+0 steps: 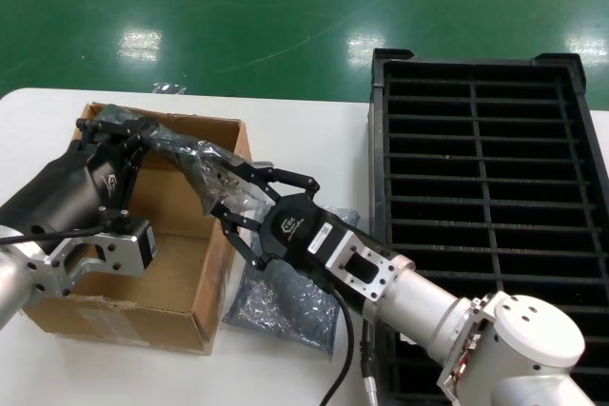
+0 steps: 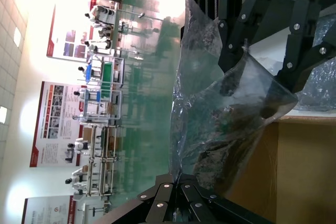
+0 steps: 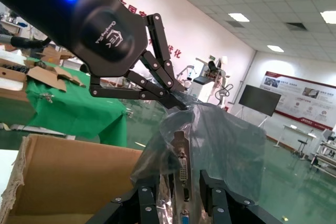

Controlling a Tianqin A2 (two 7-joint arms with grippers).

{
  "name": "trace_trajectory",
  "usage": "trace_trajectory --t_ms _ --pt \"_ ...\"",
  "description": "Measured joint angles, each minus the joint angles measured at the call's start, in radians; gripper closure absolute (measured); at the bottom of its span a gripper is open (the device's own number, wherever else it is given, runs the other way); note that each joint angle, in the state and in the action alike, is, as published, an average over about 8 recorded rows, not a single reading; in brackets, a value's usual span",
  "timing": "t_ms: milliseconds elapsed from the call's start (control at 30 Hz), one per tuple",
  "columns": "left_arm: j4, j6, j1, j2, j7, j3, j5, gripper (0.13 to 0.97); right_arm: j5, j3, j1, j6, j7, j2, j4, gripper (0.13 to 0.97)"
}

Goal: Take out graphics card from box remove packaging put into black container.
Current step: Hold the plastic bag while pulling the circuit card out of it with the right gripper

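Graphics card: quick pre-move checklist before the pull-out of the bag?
1. Left hand pinching the far end of the packaging: ok, fingers closed on the plastic.
2. Right hand gripping the bracket end: not yet, its fingers sit open either side of the bracket.
3. Graphics card still inside the packaging: ok, bracket with ports shows through the plastic.
4. Load held above the box: ok, it spans the box's rim.
5. Black container slots free: ok where visible.
6. Which end of the packaging is open: cannot tell.
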Motion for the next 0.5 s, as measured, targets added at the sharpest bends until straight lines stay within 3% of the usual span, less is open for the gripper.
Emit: trace_trajectory --t_ms 133,500 --pt "0.000 0.000 0.000 0.000 0.000 0.000 0.000 0.958 0.042 -0.029 0.013 0.016 -0.014 0.000 -0.018 0.775" --pt "0.000 0.000 0.000 0.000 0.000 0.000 0.000 0.958 0.193 -0.134 0.060 0.050 -0.081 0.000 -0.090 0.828"
